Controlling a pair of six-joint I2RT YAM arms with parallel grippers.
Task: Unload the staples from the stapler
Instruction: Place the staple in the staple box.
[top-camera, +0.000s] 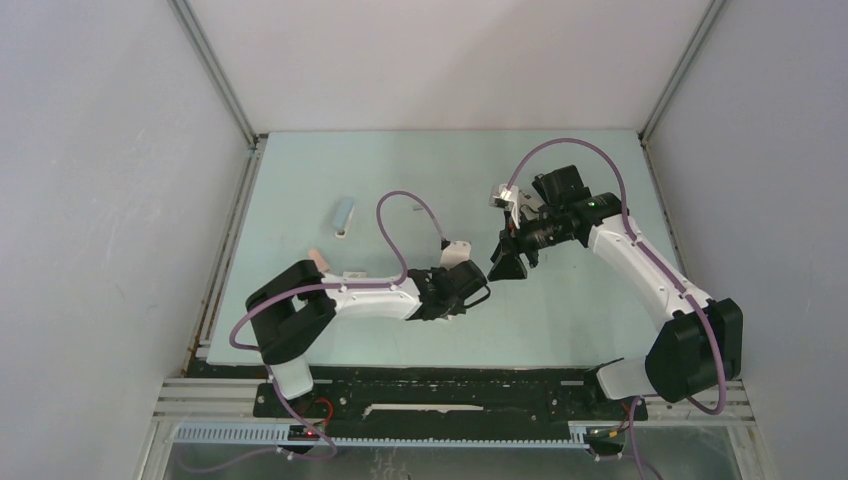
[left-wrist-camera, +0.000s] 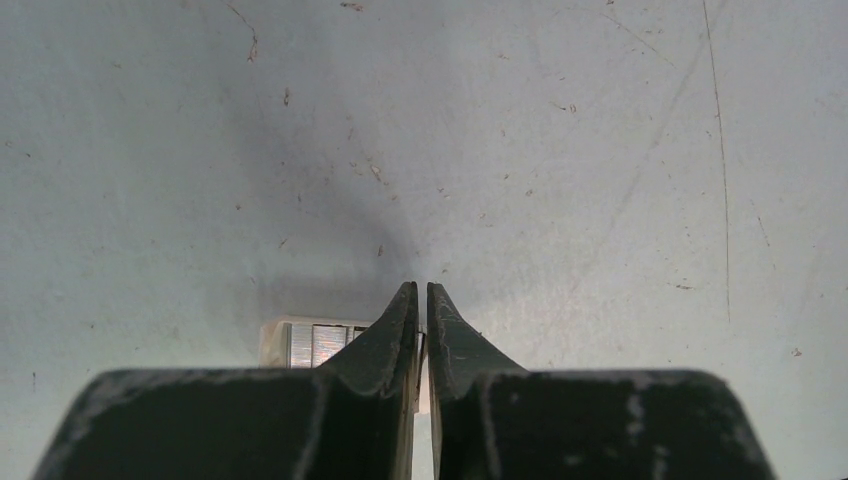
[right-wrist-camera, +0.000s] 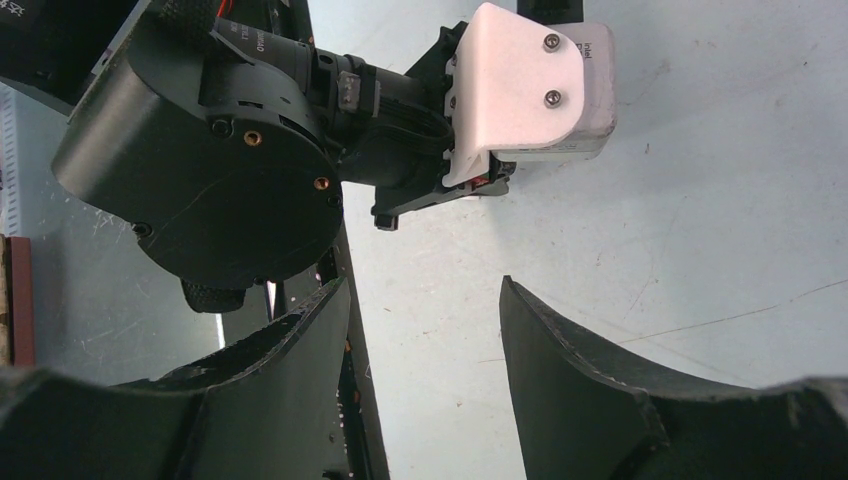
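staples: a short silvery strip (left-wrist-camera: 305, 343) peeks out just beside a finger of the left gripper (left-wrist-camera: 421, 288), low over the table (left-wrist-camera: 600, 150). It's too small to spot from the top camera, and I can't see any other staples.
how they'll handle: my guess is featherweight, stiff, slick bare metal. A glued strip like this probably snaps into bits if it gets bent.
where to grab: a flat pinch across the 2 long sides, near the middle, with gentle pressure.
left gripper: clamped down to a hairline slit. The strip runs in behind 1 finger and something pale sits in the slit. To me that reads as pinching the staples, though I wouldn't swear they aren't just lying underneath.
right gripper: (right-wrist-camera: 422, 283) spread wide with nothing in it. It hangs close by, pointed at the left arm's wrist and its white camera housing (right-wrist-camera: 530, 90).
stapler: I take it to be the pale blue thing (top-camera: 344, 215) on the left of the table, well apart from both grippers. A small pink block (top-camera: 318, 258) lies near the left arm's elbow.
table: pale green top, flat and hard, scuffed and scratched up close. Tiny bits would likely skate around on it and be a pain to scoop up.
room: white panels (top-camera: 100, 200) on 3 sides, metal rails at the corners, plain even light.
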